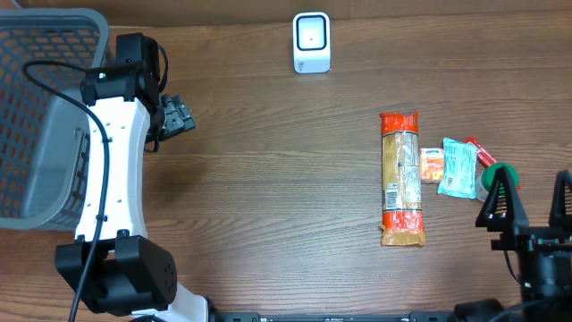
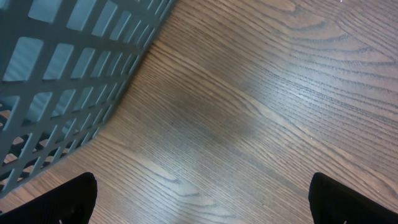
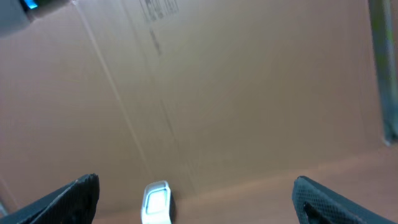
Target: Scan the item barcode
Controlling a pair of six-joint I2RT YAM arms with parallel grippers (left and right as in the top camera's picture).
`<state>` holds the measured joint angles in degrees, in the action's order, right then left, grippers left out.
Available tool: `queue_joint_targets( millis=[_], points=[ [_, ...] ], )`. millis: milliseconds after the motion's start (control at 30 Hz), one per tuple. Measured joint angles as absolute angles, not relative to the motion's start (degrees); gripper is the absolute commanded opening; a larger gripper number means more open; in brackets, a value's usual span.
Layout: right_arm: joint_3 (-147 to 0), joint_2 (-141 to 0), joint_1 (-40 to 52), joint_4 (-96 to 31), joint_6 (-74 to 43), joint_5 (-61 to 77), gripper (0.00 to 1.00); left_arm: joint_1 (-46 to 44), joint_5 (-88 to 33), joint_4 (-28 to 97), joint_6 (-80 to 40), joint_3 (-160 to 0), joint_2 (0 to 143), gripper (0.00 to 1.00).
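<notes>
The white barcode scanner point(image 1: 312, 42) stands upright at the back middle of the wooden table; the right wrist view shows the scanner point(image 3: 155, 202) far ahead, low between the fingers. The items lie at the right: a long orange-and-red packet point(image 1: 401, 179), a small orange packet point(image 1: 432, 165) and a teal packet point(image 1: 459, 168). My right gripper point(image 1: 532, 197) point(image 3: 196, 190) is open and empty at the front right, just right of the items. My left gripper point(image 1: 179, 116) point(image 2: 202, 199) is open and empty over bare wood beside the basket.
A grey mesh basket point(image 1: 45, 116) point(image 2: 56, 74) fills the left edge of the table. A red item point(image 1: 483, 154) and a green one point(image 1: 500, 174) lie partly under my right gripper. A brown cardboard wall point(image 3: 236, 93) stands behind the scanner.
</notes>
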<state>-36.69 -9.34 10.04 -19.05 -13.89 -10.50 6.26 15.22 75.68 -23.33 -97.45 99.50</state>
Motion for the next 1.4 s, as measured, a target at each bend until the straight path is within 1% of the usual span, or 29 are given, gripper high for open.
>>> queue_joint_targets(
  millis=[167, 333, 500, 600, 767, 967, 1400],
  points=[
    [-24.1, -3.4, 9.8, -1.7, -16.3, -9.4, 1.0, 6.3, 15.2, 75.7, -23.3, -97.4, 99.5, 1.0],
    [-13.6, -0.9, 9.8, 11.2, -20.1, -9.2, 1.0, 6.3, 15.2, 75.7, -23.3, -97.4, 99.5, 1.0],
    [-6.3, -0.8, 9.8, 17.0, -23.1, -9.2, 1.0, 6.3, 15.2, 75.7, -23.3, -97.4, 99.5, 1.0],
    [-2.3, -0.8, 9.8, 17.2, -25.3, -9.2, 1.0, 6.3, 15.2, 75.7, -23.3, -97.4, 99.5, 1.0],
    [-1.0, -0.8, 9.8, 11.1, -27.1, -9.2, 1.0, 6.3, 15.2, 75.7, -23.3, -97.4, 99.5, 1.0],
    [-1.1, -0.7, 9.8, -3.7, -27.7, -9.1, 1.0, 6.3, 15.2, 75.7, -23.3, -97.4, 99.5, 1.0],
    [-1.1, -0.7, 9.8, -4.3, -25.7, -8.8, 1.0, 6.3, 15.2, 75.7, -23.3, -97.4, 99.5, 1.0]
  ],
)
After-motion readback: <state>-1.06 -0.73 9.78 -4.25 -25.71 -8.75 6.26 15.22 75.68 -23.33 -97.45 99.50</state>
